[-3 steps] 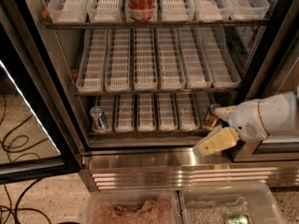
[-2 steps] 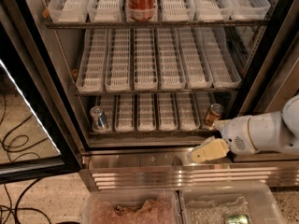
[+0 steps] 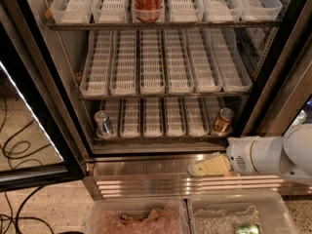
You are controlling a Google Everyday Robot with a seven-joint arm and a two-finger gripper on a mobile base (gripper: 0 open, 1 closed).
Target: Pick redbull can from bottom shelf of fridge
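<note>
**Cooler, floor level.** My gripper [image 3: 209, 165], a pale cream plastic wedge on the end of my smooth, rounded white arm [image 3: 273, 155], hangs just below the right end of the bottom shelf [image 3: 161, 138]. It is in front of the brushed stainless steel base of the fridge [image 3: 146, 167]. It touches neither can, and from this angle I cannot tell whether it stands wide or narrow.

The redbull can [image 3: 103, 124], a slim blue and silver cylinder with a shiny silver top, stands upright at the far left end of the bottom shelf, well apart from my gripper. At the shelf's right end, just above my gripper, a copper-gold can [image 3: 223, 121] also stands upright. Between the two cans the shelf carries a row of white slotted plastic trays [image 3: 161, 117], ribbed lengthwise and fronted by a thin metal edge.

The shelf directly above the bottom shelf holds longer white trays of the same ribbed kind. One shelf higher again, a larger red cola can [image 3: 147, 1] stands in a middle lane, its top cut off by the frame.

Below the bottom shelf, past the ridged steel sill, sit two clear plastic bins with rounded corners. The left bin [image 3: 136, 213] holds crumpled brownish material. Left of the bottom shelf are the black frame of the open door [image 3: 34, 172] and dark cables [image 3: 14, 145] looping over a speckled floor.
</note>
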